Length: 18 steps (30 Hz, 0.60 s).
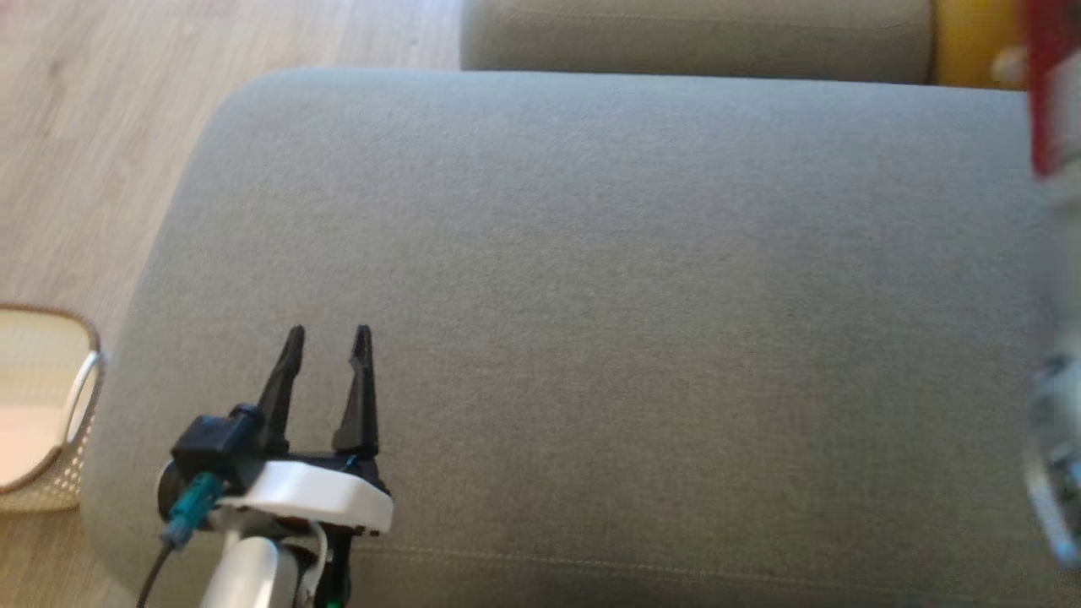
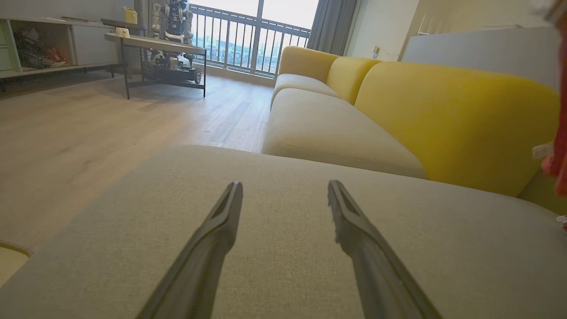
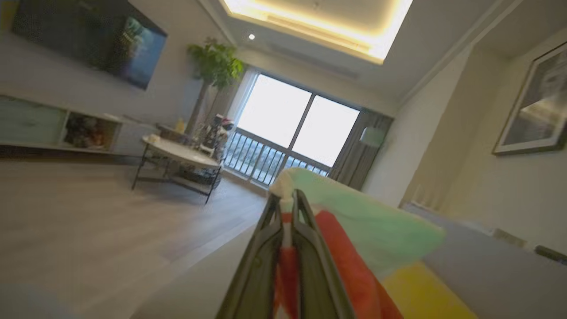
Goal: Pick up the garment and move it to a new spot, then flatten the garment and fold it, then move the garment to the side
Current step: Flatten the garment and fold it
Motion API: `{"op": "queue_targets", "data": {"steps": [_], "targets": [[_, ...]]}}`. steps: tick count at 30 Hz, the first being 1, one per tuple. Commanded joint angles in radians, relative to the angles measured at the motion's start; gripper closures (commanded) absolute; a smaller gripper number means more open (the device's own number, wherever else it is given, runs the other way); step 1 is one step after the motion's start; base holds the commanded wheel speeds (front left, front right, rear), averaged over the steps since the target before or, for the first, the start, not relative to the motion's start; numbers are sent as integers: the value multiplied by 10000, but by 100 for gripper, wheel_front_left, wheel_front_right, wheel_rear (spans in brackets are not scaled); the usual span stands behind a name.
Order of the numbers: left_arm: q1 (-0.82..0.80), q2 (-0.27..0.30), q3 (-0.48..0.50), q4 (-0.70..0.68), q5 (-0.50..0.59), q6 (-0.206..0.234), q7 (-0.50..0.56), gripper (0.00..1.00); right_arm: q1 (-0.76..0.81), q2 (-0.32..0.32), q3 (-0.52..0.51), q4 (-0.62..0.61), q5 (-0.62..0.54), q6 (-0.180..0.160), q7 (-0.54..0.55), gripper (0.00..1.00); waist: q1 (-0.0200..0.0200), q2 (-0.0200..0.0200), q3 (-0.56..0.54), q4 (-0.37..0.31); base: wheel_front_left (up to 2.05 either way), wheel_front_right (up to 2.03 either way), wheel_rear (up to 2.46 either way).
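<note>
We're pinching the garment [image 3: 376, 226] in our right gripper [image 3: 286, 197]. Its fingers are pressing together on a fold, with red cloth showing between them and mint green with a pale edge running past the tips. The garment is hanging in the air over the right part of the grey cushion [image 1: 591, 295], not lying on it. In the head view it's showing as a blurred red-and-whitish strip down the right edge.

Our left gripper [image 1: 329, 333] is hovering over the cushion's front left part, fingers spread wide, gripping nothing.

We're not reading any writing: the screen [image 3: 88, 44] and the framed picture [image 3: 536, 106] on the walls are coming out too blurred.

A woven basket [image 1: 59, 481] is sitting on the wood floor [image 1: 84, 127] just left of the cushion. A yellow backrest [image 2: 443, 110] is rising beyond the cushion.
</note>
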Motion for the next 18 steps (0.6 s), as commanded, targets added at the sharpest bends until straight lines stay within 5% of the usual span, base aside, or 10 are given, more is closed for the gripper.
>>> {"op": "queue_targets", "data": {"steps": [1, 6, 15, 16, 17, 18], "targets": [[-473, 59, 135, -357, -78, 24, -51, 0, 468, 696, 537, 180, 124, -4, 246, 100, 1, 0, 288, 285, 0, 0, 0], [-933, 59, -455, -339, -220, -26, -51, 0, 1566, 1499, 1682, 1542, 662, -4, 275, 100, 1, 0, 898, 1065, 0, 0, 0], [-1159, 59, -1257, -18, -519, 133, -51, 0, 1900, 1633, 4088, 2508, 3169, -4, -271, 100, 1, 0, 1220, 2253, 0, 0, 0], [-1141, 59, -1286, 2, -540, 155, -51, 0, 1793, 1633, 4101, 2585, 3364, -4, -376, 41, 1, 0, 1203, 2278, 0, 0, 0], [-1126, 59, -1312, 19, -555, 175, -51, 0, 1697, 1634, 4121, 2724, 3514, -4, -435, 0, 1, 0, 1175, 2292, 0, 0, 0], [-1108, 59, -1328, 39, -559, 195, -51, 0, 1605, 1634, 4133, 2893, 3634, -4, -477, 0, 1, 0, 1132, 2289, 0, 0, 0]]}}
